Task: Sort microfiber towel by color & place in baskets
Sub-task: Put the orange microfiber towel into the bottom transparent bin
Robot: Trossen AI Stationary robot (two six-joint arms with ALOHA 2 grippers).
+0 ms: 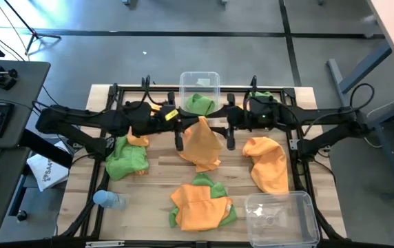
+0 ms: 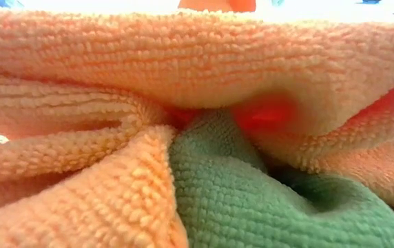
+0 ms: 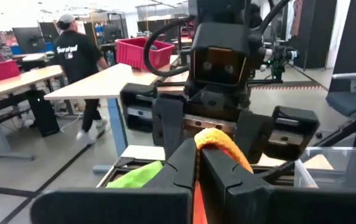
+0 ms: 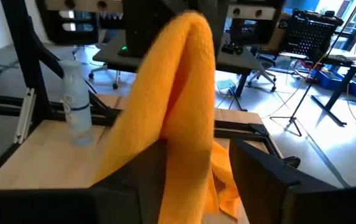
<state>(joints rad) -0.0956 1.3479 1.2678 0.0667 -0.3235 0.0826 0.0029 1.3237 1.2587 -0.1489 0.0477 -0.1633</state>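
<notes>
While both arms reach in over the middle of the table [image 1: 307, 207], an orange towel [image 1: 200, 141] is held up between them, draped down toward the wood. The left gripper [image 3: 196, 163] is clenched on a fold of this towel, as its own wrist view shows, with the cloth pinched between the two fingers [image 3: 181, 165]. From the right wrist view the same orange cloth is seen hanging across the right gripper [image 4: 193, 155]; whether those fingers are actually clamped on it cannot be told.

One basket [image 1: 199, 80] stands at the far edge of the table, centre, with a green towel [image 1: 200, 105] at its near rim. The other basket [image 1: 281, 218] sits at the near right corner (nothing coloured is seen in it). A second orange towel [image 1: 267, 162] lies at the right, near the right arm. A green one [image 1: 126, 158] lies at the left, and a mixed pile [image 1: 201, 203] of orange over green rests near the front edge, filling the low view. A bottle [image 1: 107, 200] stands at the near left.
</notes>
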